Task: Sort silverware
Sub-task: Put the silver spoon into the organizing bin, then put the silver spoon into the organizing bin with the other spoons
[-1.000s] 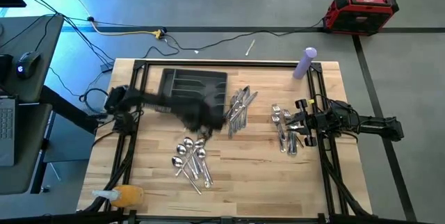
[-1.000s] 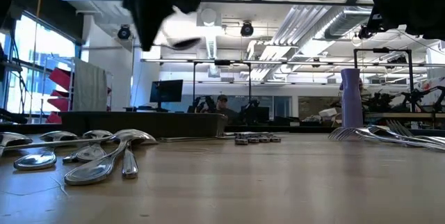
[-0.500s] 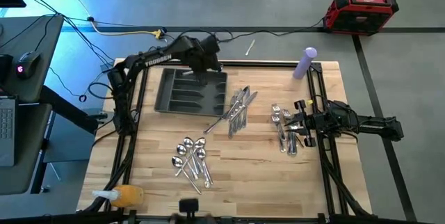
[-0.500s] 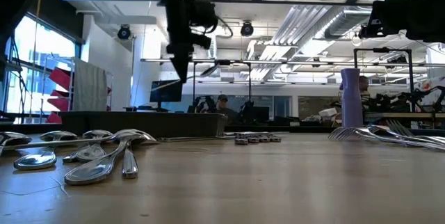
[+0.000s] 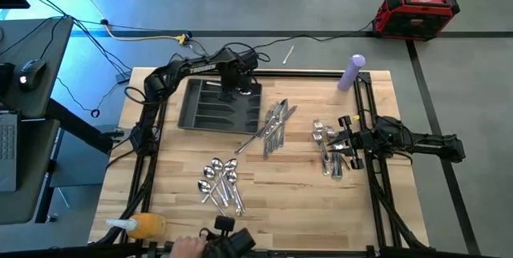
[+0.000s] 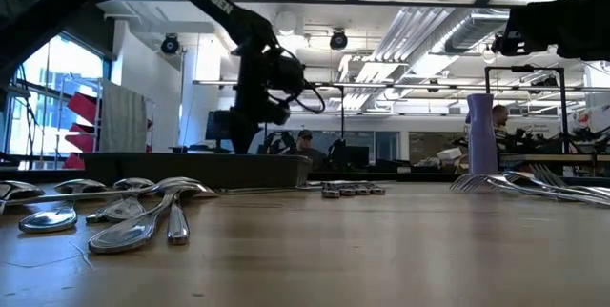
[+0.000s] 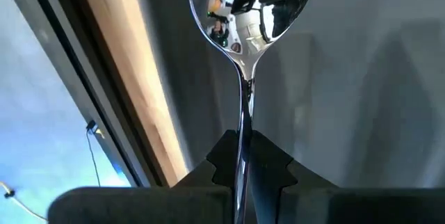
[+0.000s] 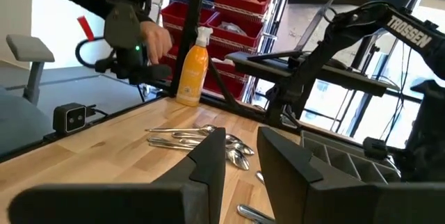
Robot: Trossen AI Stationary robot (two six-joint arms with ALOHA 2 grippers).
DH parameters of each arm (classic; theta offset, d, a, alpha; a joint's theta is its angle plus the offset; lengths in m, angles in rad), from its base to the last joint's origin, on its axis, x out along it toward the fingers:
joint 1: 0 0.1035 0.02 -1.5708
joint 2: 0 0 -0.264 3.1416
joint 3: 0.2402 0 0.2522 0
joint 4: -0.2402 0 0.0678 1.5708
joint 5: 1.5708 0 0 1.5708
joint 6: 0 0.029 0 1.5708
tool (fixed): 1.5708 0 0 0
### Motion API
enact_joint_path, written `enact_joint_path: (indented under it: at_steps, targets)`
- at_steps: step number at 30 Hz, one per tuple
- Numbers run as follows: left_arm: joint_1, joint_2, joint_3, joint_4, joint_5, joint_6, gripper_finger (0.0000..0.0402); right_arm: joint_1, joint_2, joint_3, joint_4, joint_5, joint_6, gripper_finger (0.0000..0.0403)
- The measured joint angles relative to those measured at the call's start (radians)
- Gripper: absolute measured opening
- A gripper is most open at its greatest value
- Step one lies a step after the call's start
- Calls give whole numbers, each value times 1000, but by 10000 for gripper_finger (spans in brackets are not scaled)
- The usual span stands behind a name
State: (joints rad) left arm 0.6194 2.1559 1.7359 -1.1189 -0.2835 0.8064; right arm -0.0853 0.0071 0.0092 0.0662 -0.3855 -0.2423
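since a second ago the left arm has swung from the table's middle to the far end of the tray (image 5: 204, 106), and now the left gripper (image 5: 240, 82) is clamped on a spoon (image 7: 245, 15) above it. the right gripper (image 5: 346, 140) waits partly open, empty, over the forks (image 5: 329, 150). spoons (image 5: 220, 182) near, knives (image 5: 276, 126) mid-table: nearly all unsorted.

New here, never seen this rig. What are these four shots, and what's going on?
Two robot arms at a wooden table. One shot looks down from overhead, one sits at tabletop level, one rides on each wrist. The left gripper is over the dark grey tray, shut on a spoon, seen close in its wrist shot. The right gripper waits beside the forks, fingers parted, holding nothing. More spoons and knives lie in piles. A purple bottle and an orange spray bottle stand at the edges.
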Motion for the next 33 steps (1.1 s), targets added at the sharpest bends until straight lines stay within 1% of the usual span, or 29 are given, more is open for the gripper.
enact_joint_path:
  at_steps: [4, 8, 11, 14, 17, 19, 21, 23, 25, 27, 29, 30, 31, 33]
  targets:
    - [12, 27, 0, 42, -38, -31, 2, 0, 0, 0, 0, 0, 39, 73]
    - [17, 31, 0, 44, -30, -5, 13, 0, 0, 0, 0, -1, 100, 73]
    - [17, 32, 0, 43, -28, 6, 41, 0, 0, 0, 0, -3, 135, 73]
    - [16, 32, 26, 16, -34, -9, 76, 0, 0, 0, 0, -4, 164, 73]
    - [6, 32, 85, -26, -75, -53, 106, 0, 0, 0, 0, -4, 164, 73]
    - [-5, 29, 142, -69, -108, -111, 120, 0, 0, 0, 0, -4, 164, 73]
    - [-22, 14, 201, -123, -123, -212, 127, 0, 0, 0, 0, -4, 163, 73]
    - [-49, -11, 252, -182, -103, -359, 130, 0, 0, 0, 0, -3, 149, 73]
    - [-80, -45, 278, -244, -30, -562, 129, 0, 0, 0, 0, -3, 130, 73]
    - [-112, -84, 278, -298, 96, -788, 127, 0, 0, 0, 0, -3, 122, 73]
    - [-155, -120, 258, -347, 233, -953, 124, 0, 0, 0, 0, -3, 109, 73]
    - [-184, -140, 241, -356, 278, -1014, 123, 0, 0, 0, 0, -3, 106, 73]
    - [-220, -163, 216, -356, 298, -1061, 122, 0, 0, 0, 0, -3, 106, 73]
    - [-313, -204, 156, -340, 301, -1141, 122, 0, 0, 0, 0, -3, 107, 73]
